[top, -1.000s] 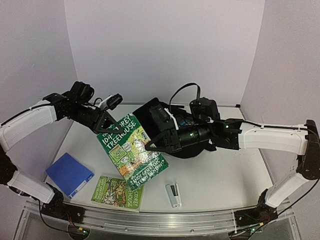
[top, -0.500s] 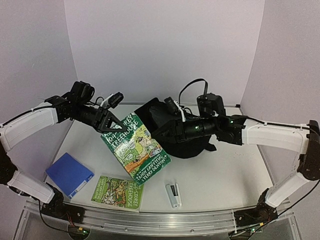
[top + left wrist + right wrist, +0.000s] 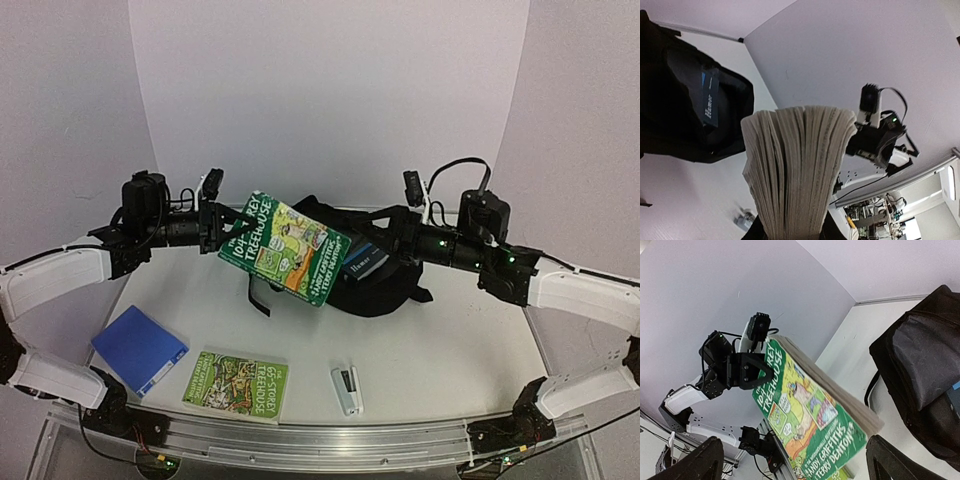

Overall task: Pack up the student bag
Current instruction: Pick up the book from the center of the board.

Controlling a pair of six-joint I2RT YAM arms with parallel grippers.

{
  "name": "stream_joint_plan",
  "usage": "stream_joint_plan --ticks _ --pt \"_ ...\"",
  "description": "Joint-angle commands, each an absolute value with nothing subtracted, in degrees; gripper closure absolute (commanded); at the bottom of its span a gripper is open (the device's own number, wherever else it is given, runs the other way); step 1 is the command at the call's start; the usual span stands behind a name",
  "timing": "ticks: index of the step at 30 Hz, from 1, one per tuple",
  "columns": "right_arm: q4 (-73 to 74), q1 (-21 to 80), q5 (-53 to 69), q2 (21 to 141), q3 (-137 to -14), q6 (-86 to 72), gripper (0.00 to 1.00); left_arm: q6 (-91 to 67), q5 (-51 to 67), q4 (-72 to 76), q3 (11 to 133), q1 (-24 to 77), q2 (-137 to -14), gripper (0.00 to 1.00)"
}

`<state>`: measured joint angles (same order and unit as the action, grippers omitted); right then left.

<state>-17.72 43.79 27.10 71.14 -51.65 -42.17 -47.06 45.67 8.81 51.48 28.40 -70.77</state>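
A white table (image 3: pixel 470 350) is sitting inside a three-sided booth. Behind the table a pale lilac back wall (image 3: pixel 330 90) is rising, while a left wall (image 3: pixel 60 120) and a right wall (image 3: pixel 590 130) are closing in on the table's far corners. An aluminium rail (image 3: pixel 300 440) is running along the table's near edge. Soft, even light is falling across the table. Beyond the table's near edge, a bright oblong light (image 3: pixel 950 182) is glowing.

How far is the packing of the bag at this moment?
Done: a dark blue item sits in the open bag. In hand: the left gripper holds a green book in the air near the bag; the right gripper is open and empty. Left: that book, a second green book, a blue notebook and a stapler on the table.
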Motion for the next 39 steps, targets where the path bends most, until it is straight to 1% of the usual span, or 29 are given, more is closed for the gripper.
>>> stream_joint_plan --ticks 1,4,10,14,16,17,18,20,24,25,31,32,33,34,36,39 --pt "-29.2 43.9 32.4 71.9 -48.2 -48.4 0.02 -56.4 46.5 28.9 53.5 28.4 -70.2 1.00" --pt "-32.4 43.9 34.9 73.9 -47.4 -50.4 0.02 -59.4 49.4 33.4 53.2 28.5 -71.1 1.00" --pt "-38.8 44.3 38.7 77.8 -47.7 -53.3 0.02 -62.6 53.2 37.6 53.5 28.7 -71.3 1.00" --pt "-41.3 45.2 39.8 80.3 -49.4 -54.1 0.02 -62.8 54.3 37.5 53.9 28.8 -70.5 1.00" --pt "-42.5 45.2 40.1 81.2 -50.1 -54.5 0.03 -62.9 54.5 37.5 53.8 28.8 -70.4 1.00" --pt "-43.6 45.3 40.4 81.5 -50.7 -54.8 0.06 -62.9 54.6 37.4 53.7 28.8 -70.3 1.00" --pt "-44.6 45.4 40.8 82.0 -51.3 -55.3 0.09 -62.9 54.6 37.3 53.6 28.8 -70.2 1.00" --pt "-46.6 45.8 41.8 82.7 -52.1 -56.2 0.19 -62.9 54.5 37.1 53.3 28.8 -70.3 1.00" --pt "-50.3 46.9 42.7 83.2 -52.7 -57.5 0.32 -62.7 53.6 36.4 53.0 28.9 -70.6 1.00" --pt "-51.1 47.1 42.7 83.2 -52.6 -57.8 0.38 -62.4 53.3 35.8 52.8 28.9 -70.6 1.00" --pt "-52.2 47.2 39.0 81.3 -50.5 -59.2 0.84 -59.8 52.1 30.6 52.8 28.9 -70.5 0.99" --pt "-52.1 47.2 37.6 80.8 -50.1 -59.2 0.91 -59.1 51.7 29.4 53.0 28.9 -70.5 0.95" --pt "-52.1 47.2 36.4 80.2 -49.8 -59.3 0.97 -58.2 51.5 27.8 53.2 28.9 -70.5 0.89" --pt "-51.8 47.1 35.2 79.5 -49.6 -59.1 1.00 -56.9 51.2 25.8 53.6 28.9 -70.5 0.82" --pt "-49.3 46.9 31.5 77.4 -49.2 -57.9 1.00 -52.6 49.3 19.2 55.0 28.8 -70.3 0.65" --pt "-40.1 45.8 25.9 74.0 -50.2 -53.3 1.00 -43.4 43.7 7.1 57.6 28.8 -70.2 0.41"
